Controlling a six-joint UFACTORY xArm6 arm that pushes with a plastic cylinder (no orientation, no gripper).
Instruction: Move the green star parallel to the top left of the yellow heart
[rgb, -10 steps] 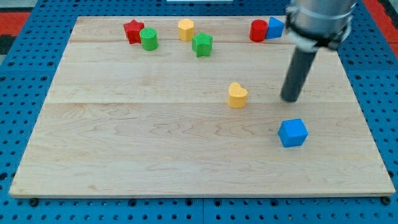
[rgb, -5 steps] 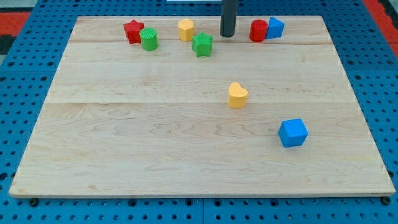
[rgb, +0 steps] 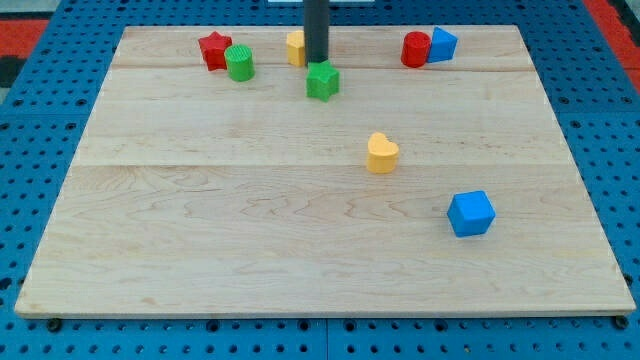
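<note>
The green star lies near the board's top, a little left of centre. My tip stands right at the star's top edge, touching or nearly touching it. The yellow heart lies lower and to the right, near the middle of the board. The rod partly hides a yellow block behind it.
A red star and a green cylinder sit at the top left. A red cylinder and a blue block touch at the top right. A blue cube lies at the lower right.
My tip moved from right of the heart up to the top, then left to just above the green star. The star has slid down slightly.
</note>
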